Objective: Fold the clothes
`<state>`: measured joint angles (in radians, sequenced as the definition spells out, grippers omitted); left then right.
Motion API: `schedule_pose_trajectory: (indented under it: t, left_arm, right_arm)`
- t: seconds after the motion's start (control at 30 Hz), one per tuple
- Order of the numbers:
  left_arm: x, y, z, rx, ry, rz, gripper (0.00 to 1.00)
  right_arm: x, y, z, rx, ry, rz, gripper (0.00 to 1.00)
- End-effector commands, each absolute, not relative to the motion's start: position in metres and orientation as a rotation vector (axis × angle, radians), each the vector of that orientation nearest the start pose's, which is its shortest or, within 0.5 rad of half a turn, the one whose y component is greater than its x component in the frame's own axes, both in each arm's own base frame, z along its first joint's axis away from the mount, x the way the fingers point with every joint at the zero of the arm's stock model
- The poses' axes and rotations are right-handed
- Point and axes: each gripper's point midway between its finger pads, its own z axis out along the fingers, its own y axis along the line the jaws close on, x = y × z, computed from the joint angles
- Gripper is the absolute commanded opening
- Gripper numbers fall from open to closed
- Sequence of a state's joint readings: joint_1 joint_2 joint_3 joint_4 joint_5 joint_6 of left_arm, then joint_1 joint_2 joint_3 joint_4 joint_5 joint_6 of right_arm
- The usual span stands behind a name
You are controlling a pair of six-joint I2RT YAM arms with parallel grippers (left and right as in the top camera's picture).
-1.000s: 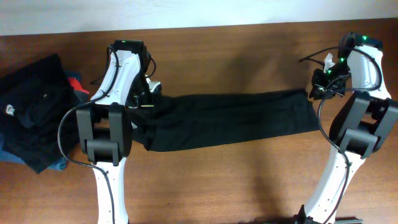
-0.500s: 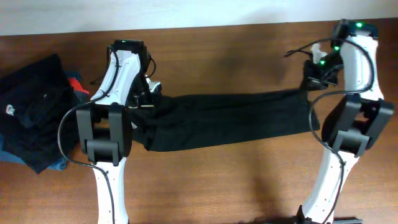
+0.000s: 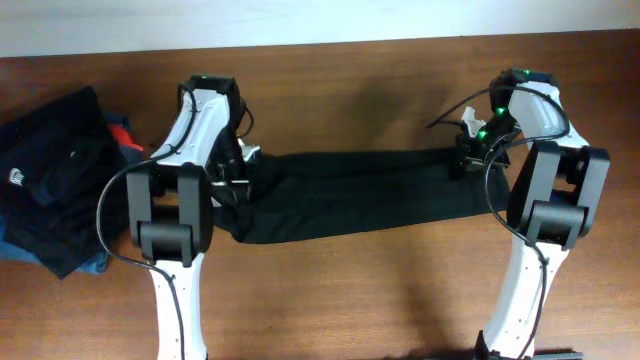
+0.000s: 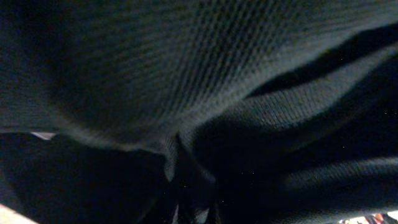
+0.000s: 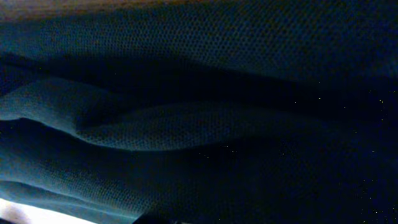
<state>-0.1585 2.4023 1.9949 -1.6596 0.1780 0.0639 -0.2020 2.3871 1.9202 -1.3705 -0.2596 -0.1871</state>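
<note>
The shirt (image 3: 360,195) is lying as a long, narrow band across the middle of the counter (image 3: 380,290), running parallel to the far edge. It is lying still while the right hand comes inward and down onto it, probably for the next fold. The left hand (image 3: 240,168) is sitting over the band's bunched end towards the left edge. The right hand (image 3: 468,152) is sitting over the flatter end towards the right edge, at that end's far corner. Both wrist views are filling with dark knit and creases and no fingers are showing clearly, so though both hands are slightly parted, I cannot tell whether either is pinching the shirt. The left end is looking thicker and more rumpled than the right, which suggests more smoothing is needed there. A pile (image 3: 55,190) of black, blue and red cloth is resting at the left edge, near the left arm and well apart from the right hand, likely parked there as finished work.
</note>
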Motion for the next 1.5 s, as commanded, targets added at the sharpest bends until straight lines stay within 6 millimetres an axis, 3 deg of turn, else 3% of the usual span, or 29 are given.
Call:
schedule_pose_trajectory:
  t: [0.0, 0.13, 0.33, 0.43, 0.5, 0.57, 0.7, 0.77, 0.83, 1.0, 1.07, 1.13, 1.27, 1.47]
  left_arm:
    - [0.328, -0.085, 0.038, -0.265, -2.602, 0.187, 0.22]
    - [0.342, -0.086, 0.048, -0.28, -2.666, 0.188, 0.26]
    - [0.408, -0.093, 0.11, -0.304, -2.992, 0.187, 0.26]
    - [0.425, -0.107, 0.131, -0.325, -3.082, 0.273, 0.22]
    - [0.421, -0.137, 0.137, -0.379, -3.043, 0.505, 0.06]
    - [0.41, -0.178, 0.144, -0.461, -2.936, 0.822, 0.02]
    - [0.399, -0.213, 0.15, -0.529, -2.793, 1.148, 0.01]
    - [0.39, -0.225, 0.149, -0.546, -2.693, 1.305, 0.01]
    - [0.383, -0.227, 0.142, -0.539, -2.642, 1.346, 0.01]
    - [0.365, -0.22, 0.097, -0.456, -2.582, 1.306, 0.01]
    - [0.357, -0.21, 0.066, -0.405, -2.571, 1.294, 0.02]
    - [0.355, -0.201, 0.055, -0.368, -2.571, 1.295, 0.02]
    - [0.353, -0.154, 0.022, -0.202, -2.607, 1.266, 0.02]
    - [0.348, -0.102, 0.005, 0.005, -2.619, 1.243, 0.05]
  right_arm:
    - [0.396, -0.038, 0.012, 0.07, 3.296, 0.494, 0.19]
    - [0.397, -0.038, 0.012, 0.067, 3.292, 0.491, 0.19]
    - [0.398, -0.038, 0.011, 0.067, 3.289, 0.49, 0.19]
    - [0.398, -0.038, 0.011, 0.067, 3.289, 0.49, 0.2]
    - [0.398, -0.038, 0.011, 0.067, 3.289, 0.49, 0.2]
    - [0.398, -0.038, 0.011, 0.067, 3.289, 0.49, 0.2]
    - [0.397, -0.038, 0.011, 0.067, 3.291, 0.492, 0.2]
    - [0.397, -0.038, 0.011, 0.067, 3.291, 0.492, 0.2]
    - [0.397, -0.038, 0.011, 0.067, 3.291, 0.491, 0.2]
    - [0.395, -0.038, 0.012, 0.069, 3.299, 0.495, 0.2]
    - [0.394, -0.038, 0.012, 0.069, 3.302, 0.496, 0.2]
    - [0.394, -0.038, 0.012, 0.07, 3.302, 0.496, 0.2]
    - [0.394, -0.037, 0.012, 0.07, 3.305, 0.498, 0.2]
    - [0.394, -0.038, 0.012, 0.071, 3.305, 0.498, 0.2]
